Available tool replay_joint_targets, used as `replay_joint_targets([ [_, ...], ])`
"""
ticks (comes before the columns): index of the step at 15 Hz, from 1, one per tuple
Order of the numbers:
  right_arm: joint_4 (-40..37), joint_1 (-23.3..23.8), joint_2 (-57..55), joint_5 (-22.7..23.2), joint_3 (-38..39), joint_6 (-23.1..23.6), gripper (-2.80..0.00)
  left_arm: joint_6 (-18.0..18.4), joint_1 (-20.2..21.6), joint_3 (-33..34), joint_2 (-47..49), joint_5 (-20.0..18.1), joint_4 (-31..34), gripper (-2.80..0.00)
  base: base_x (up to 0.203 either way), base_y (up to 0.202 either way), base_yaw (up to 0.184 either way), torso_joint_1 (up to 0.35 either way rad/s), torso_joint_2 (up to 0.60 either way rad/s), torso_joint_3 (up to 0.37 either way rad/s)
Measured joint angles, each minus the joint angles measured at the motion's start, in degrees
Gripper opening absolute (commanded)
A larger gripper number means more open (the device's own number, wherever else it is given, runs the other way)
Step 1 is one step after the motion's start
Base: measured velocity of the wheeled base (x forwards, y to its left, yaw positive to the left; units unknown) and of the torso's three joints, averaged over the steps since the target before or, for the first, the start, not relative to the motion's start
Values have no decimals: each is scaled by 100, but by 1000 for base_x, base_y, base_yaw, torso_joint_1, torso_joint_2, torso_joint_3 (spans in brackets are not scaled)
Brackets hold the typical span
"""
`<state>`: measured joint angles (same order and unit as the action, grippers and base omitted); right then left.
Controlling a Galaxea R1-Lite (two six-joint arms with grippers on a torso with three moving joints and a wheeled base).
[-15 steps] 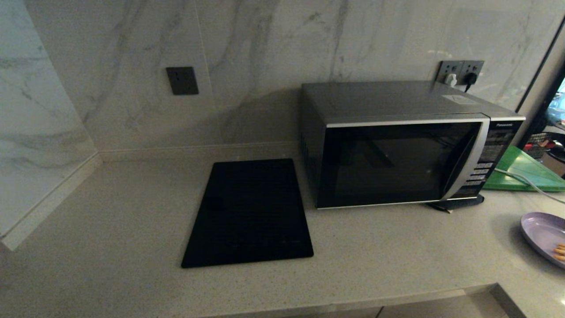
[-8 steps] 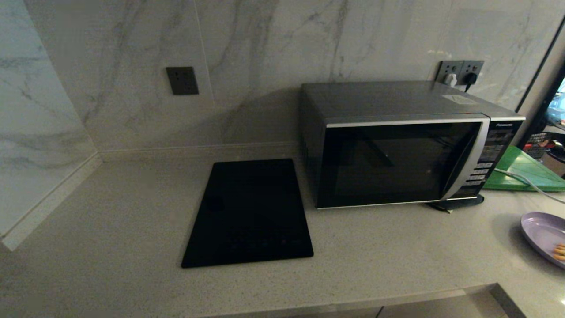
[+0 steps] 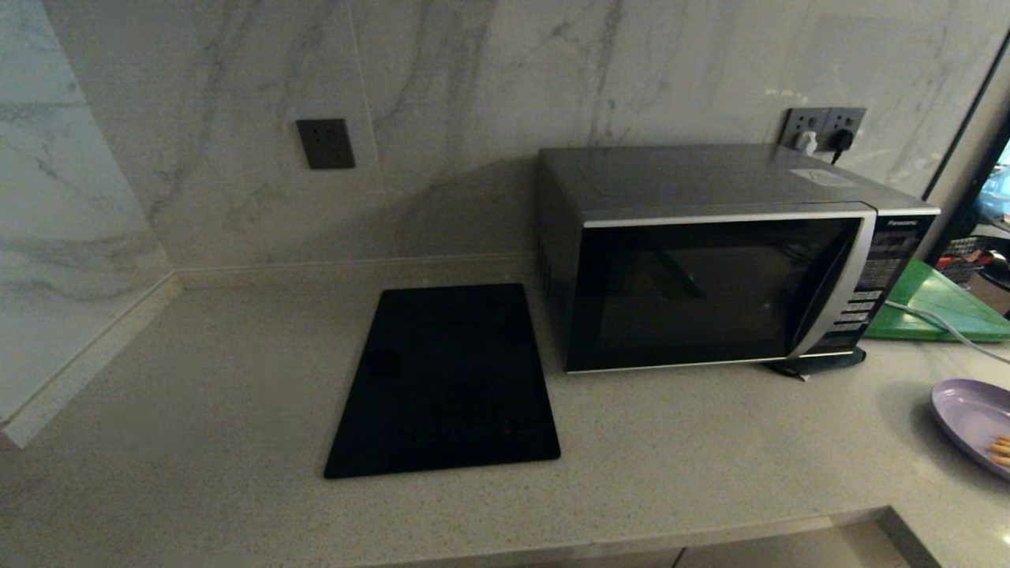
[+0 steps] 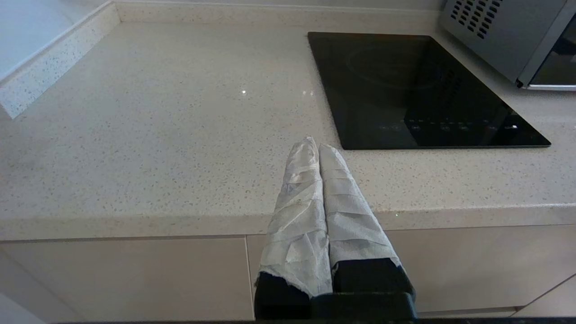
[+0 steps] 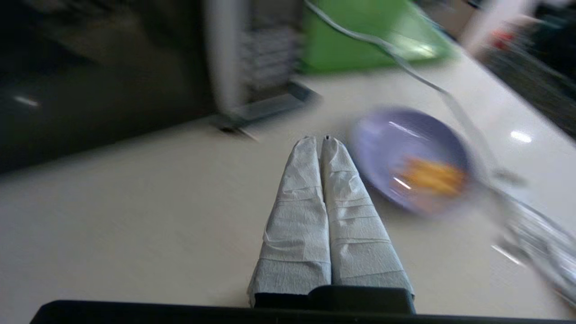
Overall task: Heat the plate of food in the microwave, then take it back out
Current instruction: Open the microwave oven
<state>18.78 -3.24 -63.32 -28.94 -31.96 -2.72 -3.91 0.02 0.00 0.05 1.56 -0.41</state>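
Note:
The black and silver microwave (image 3: 710, 260) stands on the counter with its dark glass door closed. A lavender plate of food (image 3: 974, 422) with orange pieces lies at the counter's right edge, partly cut off in the head view. The right wrist view shows that plate (image 5: 411, 157) just beyond and beside my right gripper (image 5: 318, 140), which is shut and empty over the counter in front of the microwave (image 5: 103, 76). My left gripper (image 4: 313, 145) is shut and empty, hovering at the counter's front edge. Neither gripper appears in the head view.
A flat black panel (image 3: 446, 379) lies on the counter left of the microwave. A green board (image 3: 939, 304) and a white cable (image 3: 931, 319) sit to the microwave's right. Sockets (image 3: 821, 130) are on the marble wall behind.
The head view barely differs. The plate sits very slightly further toward the right edge of the picture.

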Motion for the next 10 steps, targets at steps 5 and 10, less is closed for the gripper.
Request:
replay_joint_targets([
  [5, 999, -742, -1252, -470, -128, -130, 0, 1, 2, 0, 0, -2, 0, -280, 0, 0, 0, 0, 0, 0],
  [10, 1015, -1375, -2171, -2729, -791, -113, 0, 1, 2, -2, 0, 0, 1, -280, 0, 0, 0, 0, 0, 0],
])
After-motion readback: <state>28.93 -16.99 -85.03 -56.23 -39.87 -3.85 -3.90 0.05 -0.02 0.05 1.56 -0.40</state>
